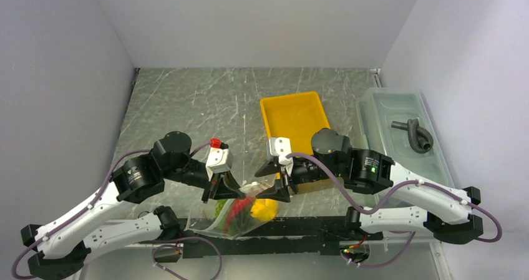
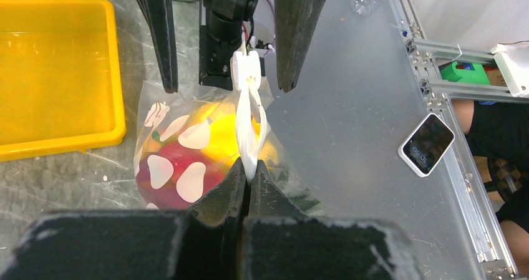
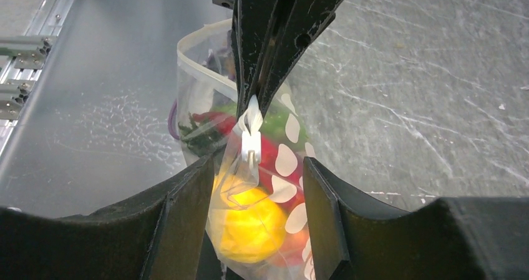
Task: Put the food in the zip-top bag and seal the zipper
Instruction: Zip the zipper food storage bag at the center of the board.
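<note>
Hidden/unclear: in the top view my arms cover the upper part of the zip-top bag (image 1: 240, 216); only its lower body shows btwn the wrists. Pieces of the food inside overlap behind the film, so not all can be told apart. Whether the bag's bottom rests on the table (image 1: 187, 105): cannot tell.

Location: bag sits at the near table edge, btwn both grippers, just nearer than the yellow tray (image 1: 293, 113).

Left gripper (image 2: 248, 168): clenched, pinching the zipper (image 2: 251, 133). Right gripper (image 3: 259, 164): released, fingers (image 3: 187, 211) standing either side of the white slider tab (image 3: 251, 146), not touching it.

Appearance: clear film w/ white polka dots, bulging. Yellow bell pepper nearest the right wrist cam, red chilli (image 3: 209, 119) further in, a green piece beside it. Zipper reads as a pale whitish strip, twisted btwn tab and left pinch. Past the left fingers the strip bows in a curve; pressed shut there or not, cannot tell.

Orientation: mouth edge uppermost, body sagging below. Long axis follows the zipper line, running approx. left-right from one gripper to the other.
</note>
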### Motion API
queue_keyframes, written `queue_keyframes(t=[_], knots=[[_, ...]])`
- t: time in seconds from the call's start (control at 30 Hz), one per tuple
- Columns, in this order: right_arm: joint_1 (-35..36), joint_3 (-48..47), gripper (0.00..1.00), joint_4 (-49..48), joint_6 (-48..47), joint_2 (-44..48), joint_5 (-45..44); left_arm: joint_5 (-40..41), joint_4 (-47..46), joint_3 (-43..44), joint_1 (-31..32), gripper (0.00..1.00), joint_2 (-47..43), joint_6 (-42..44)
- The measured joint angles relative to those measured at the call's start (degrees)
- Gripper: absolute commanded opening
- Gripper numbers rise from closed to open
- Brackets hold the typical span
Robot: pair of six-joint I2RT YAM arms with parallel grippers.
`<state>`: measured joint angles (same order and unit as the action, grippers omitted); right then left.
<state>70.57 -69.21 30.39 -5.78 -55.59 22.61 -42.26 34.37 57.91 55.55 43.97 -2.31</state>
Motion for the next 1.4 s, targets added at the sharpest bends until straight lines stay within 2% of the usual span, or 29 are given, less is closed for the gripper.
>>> queue_keyframes(t=[0.17,0.3,0.57,0.67,0.9,1.03,1.13,1.23,1.33,1.4], knots=[[0.0,1.7,0.52,-1.7,0.5,-0.3,0.9,0.1,0.3,0.5,0.0,0.0,-0.8,0.0],[0.0,2.3,0.42,-2.9,0.9,-0.5,1.9,0.1,0.2,0.6,0.0,0.0,-1.2,0.0],[0.0,2.6,0.16,-4.4,1.8,-1.4,3.6,0.1,0.2,0.6,0.0,0.0,-1.1,0.0],[0.0,2.7,0.0,-4.7,1.9,-1.5,3.8,0.1,0.2,0.6,0.0,0.0,-1.3,0.0],[0.0,2.8,0.0,-5.2,1.8,-1.7,4.9,0.2,0.4,0.6,0.0,0.01,-1.9,0.0],[0.0,2.7,0.0,-5.0,1.6,-1.8,5.0,0.7,0.5,0.6,0.0,0.23,-1.9,0.0],[0.0,1.5,0.0,-2.8,1.3,-2.5,5.0,1.1,0.2,0.6,0.0,0.45,-2.3,-0.2],[0.0,-0.1,0.0,-0.2,1.0,-4.0,4.9,1.3,-0.7,0.7,0.0,0.55,-3.1,-0.4],[0.0,-1.1,0.0,2.1,0.9,-5.3,4.9,1.7,-1.6,1.1,0.0,0.59,-3.7,-0.3],[0.0,-1.6,0.0,3.5,0.9,-5.9,4.7,2.0,-2.6,1.3,0.0,0.72,-4.0,-0.3]])
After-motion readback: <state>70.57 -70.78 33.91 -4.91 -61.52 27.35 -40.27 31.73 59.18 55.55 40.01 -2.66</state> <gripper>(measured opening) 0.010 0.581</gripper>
